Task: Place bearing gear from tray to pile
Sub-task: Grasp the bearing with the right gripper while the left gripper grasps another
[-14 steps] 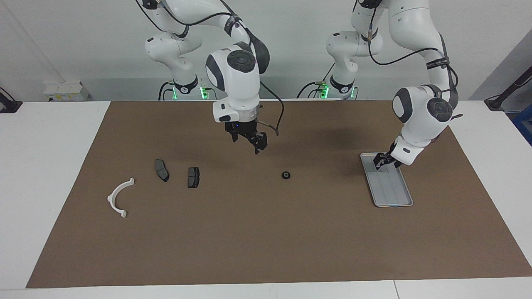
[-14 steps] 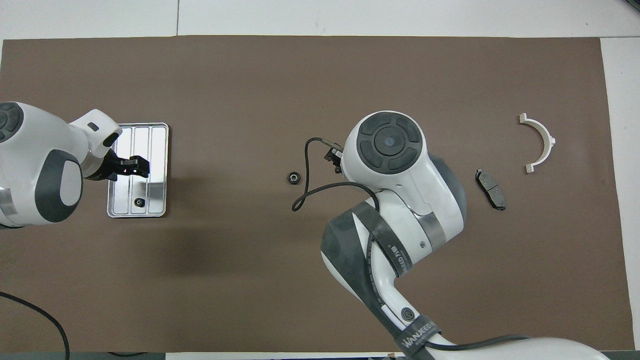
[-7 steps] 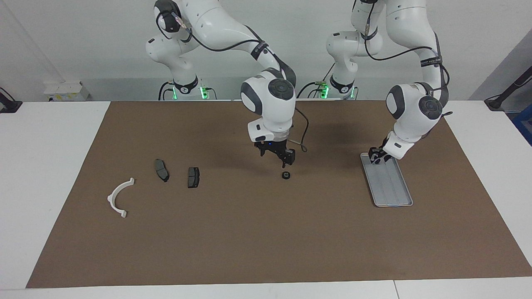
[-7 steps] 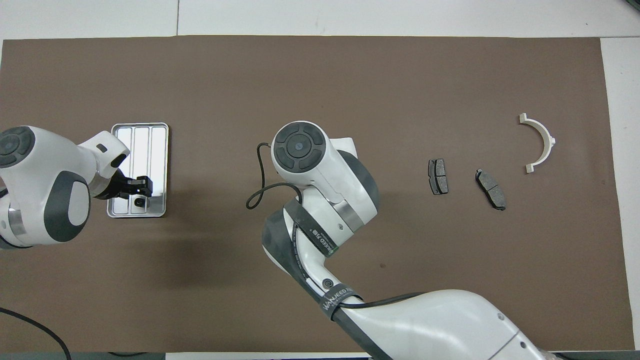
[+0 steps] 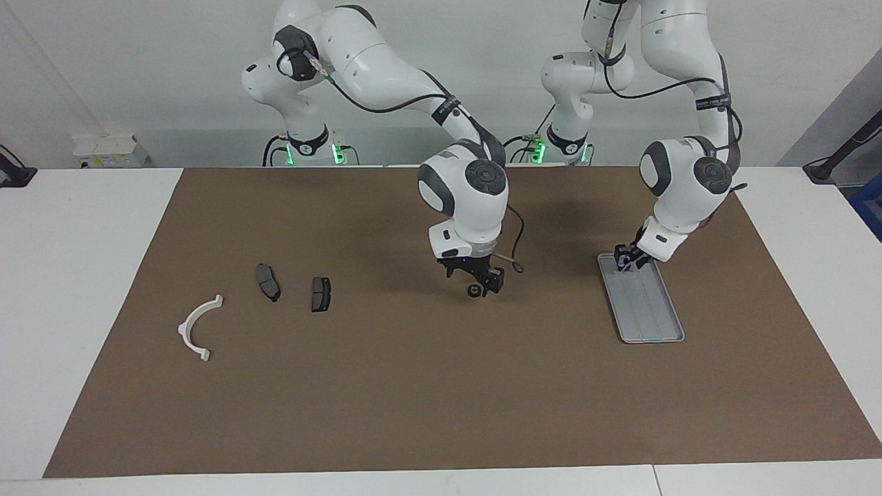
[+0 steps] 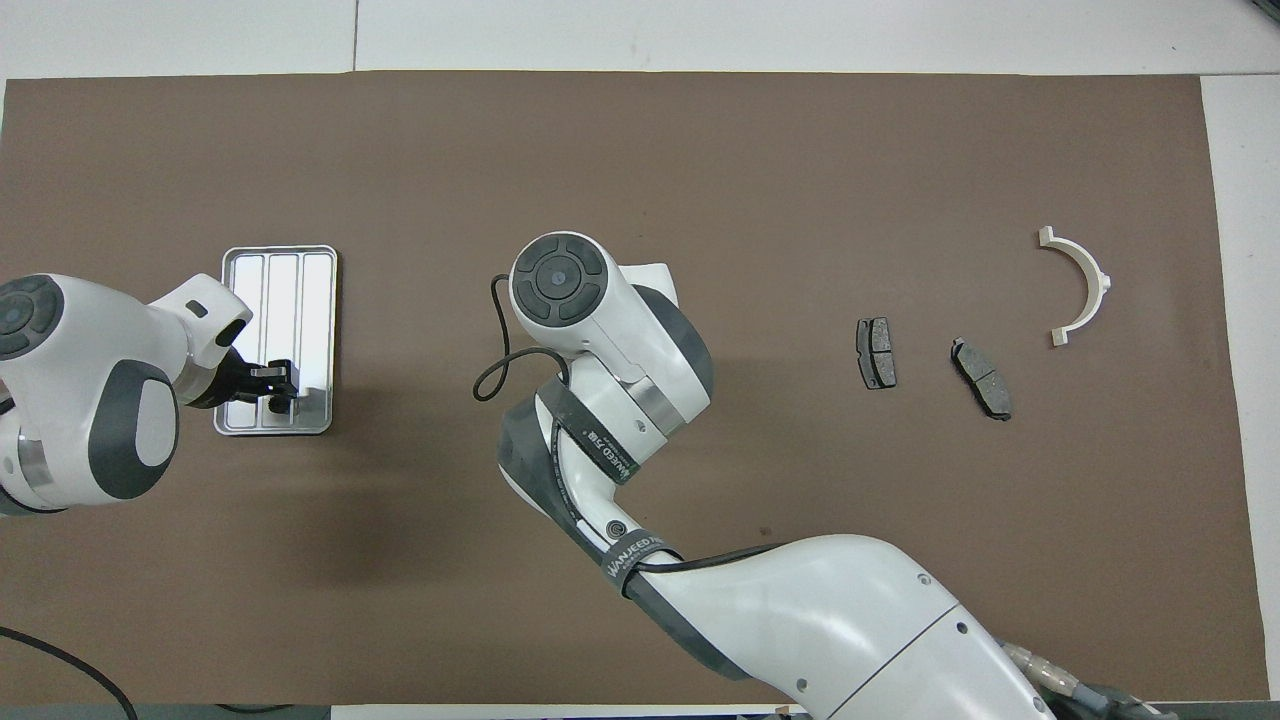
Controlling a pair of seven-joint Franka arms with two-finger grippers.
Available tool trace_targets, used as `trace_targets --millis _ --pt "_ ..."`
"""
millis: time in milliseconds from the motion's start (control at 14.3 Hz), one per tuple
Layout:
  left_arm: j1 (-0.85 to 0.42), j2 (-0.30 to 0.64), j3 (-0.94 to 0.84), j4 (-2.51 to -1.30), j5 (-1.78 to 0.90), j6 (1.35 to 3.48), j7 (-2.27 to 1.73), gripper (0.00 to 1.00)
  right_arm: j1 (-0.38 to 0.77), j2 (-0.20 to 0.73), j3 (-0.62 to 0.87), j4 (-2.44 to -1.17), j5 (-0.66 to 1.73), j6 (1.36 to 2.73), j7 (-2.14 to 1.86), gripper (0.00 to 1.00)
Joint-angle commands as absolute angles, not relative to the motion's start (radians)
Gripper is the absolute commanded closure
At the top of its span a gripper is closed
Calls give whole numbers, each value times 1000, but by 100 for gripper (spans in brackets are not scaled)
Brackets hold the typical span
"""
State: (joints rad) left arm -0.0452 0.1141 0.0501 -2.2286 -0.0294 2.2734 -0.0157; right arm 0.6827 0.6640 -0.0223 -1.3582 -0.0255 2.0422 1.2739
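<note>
Dropping right tool (image 5: 484,286), spread wide, onto bearing gear (image 5: 474,291) midway between worktop ends, well apart from pile (image 5: 270,282). Narrowing left tool (image 5: 628,260) at tray's (image 5: 651,317) robot-side end, grip impossible to tell. Probably nearing pickup.

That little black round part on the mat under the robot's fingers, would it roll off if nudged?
Probably not while it lies as now: the small black gear rests flat on the brown mat, so a push would likely slide it. Stood on its edge, its round shape could roll. It looks stiff and compact, probably heavy for its size. The right gripper is coming down above it.
</note>
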Motion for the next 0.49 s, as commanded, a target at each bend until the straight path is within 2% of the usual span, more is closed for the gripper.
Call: trace_targets --millis 0,421 --pt "-34 78 46 -2284 -48 2315 6 45 698 681 -18 -1339 -20 2069 1229 0" --pt "-35 77 44 -2299 -48 2319 -2 45 709 707 -18 -1348 -26 2088 1181 0"
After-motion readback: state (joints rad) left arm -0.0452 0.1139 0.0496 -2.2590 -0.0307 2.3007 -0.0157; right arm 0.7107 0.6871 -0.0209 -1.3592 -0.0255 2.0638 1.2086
